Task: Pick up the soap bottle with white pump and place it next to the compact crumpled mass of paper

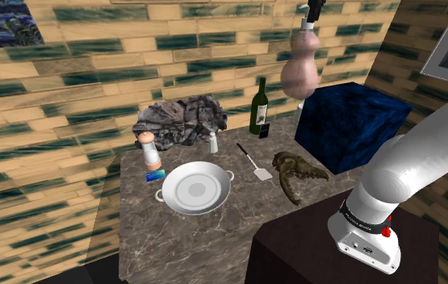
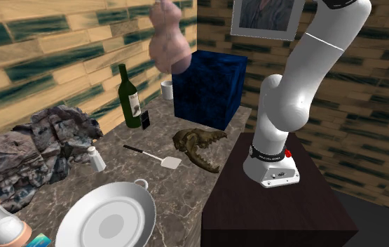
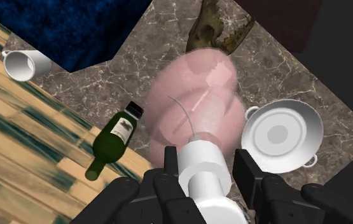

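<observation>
The soap bottle [image 1: 301, 68] is a pink gourd-shaped bottle with a white pump [image 3: 201, 167]. It hangs high above the marble table [image 1: 214, 238], lifted clear of everything. My gripper [image 3: 207, 175] is shut on the pump, one black finger on each side, and shows at the shoulder view's top edge [image 1: 313, 14]. In the second exterior view the soap bottle [image 2: 168, 38] floats above the green wine bottle [image 2: 131, 98]. The crumpled paper mass [image 1: 180, 121] is grey and lies at the table's back, also seen as a crumpled paper mass [image 2: 24, 151] near the second exterior view's left.
On the table stand a green wine bottle [image 1: 260, 109], a white two-handled pan [image 1: 196, 188], a spatula [image 1: 254, 163], a brown jaw-like skull [image 1: 295, 171], a small shaker [image 1: 212, 144] and a mill [image 1: 151, 149]. A dark blue box [image 1: 351, 125] and a white mug [image 3: 25, 63] sit beyond.
</observation>
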You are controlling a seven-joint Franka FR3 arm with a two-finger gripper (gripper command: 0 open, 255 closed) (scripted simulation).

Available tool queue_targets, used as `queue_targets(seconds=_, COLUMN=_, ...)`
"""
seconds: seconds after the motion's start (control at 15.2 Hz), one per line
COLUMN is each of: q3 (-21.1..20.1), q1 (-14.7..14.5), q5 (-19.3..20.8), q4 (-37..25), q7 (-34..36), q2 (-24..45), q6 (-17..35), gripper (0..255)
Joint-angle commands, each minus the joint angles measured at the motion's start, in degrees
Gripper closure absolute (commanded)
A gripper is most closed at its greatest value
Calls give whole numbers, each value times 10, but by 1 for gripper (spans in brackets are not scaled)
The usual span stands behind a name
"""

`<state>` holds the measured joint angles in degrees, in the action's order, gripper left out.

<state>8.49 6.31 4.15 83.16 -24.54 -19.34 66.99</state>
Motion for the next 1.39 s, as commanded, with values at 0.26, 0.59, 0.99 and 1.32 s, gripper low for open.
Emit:
queue_targets(seconds=0.26, q3=-37, q1=-20, q5=-18, q4=-75, q7=62, q2=86, q6=9, gripper=255)
queue_targets(seconds=0.59, q3=-63, q1=-39, q5=-25, q4=-164, q7=109, q2=174, q6=6, gripper=255)
queue_targets(seconds=0.99, q3=-87, q1=-68, q5=-21, q4=-361, q7=160, q2=328, q6=-38, gripper=255)
queue_targets(seconds=1.32, q3=-87, q1=-69, q5=-22, q4=-250, q7=163, q2=279, q6=24, gripper=255)
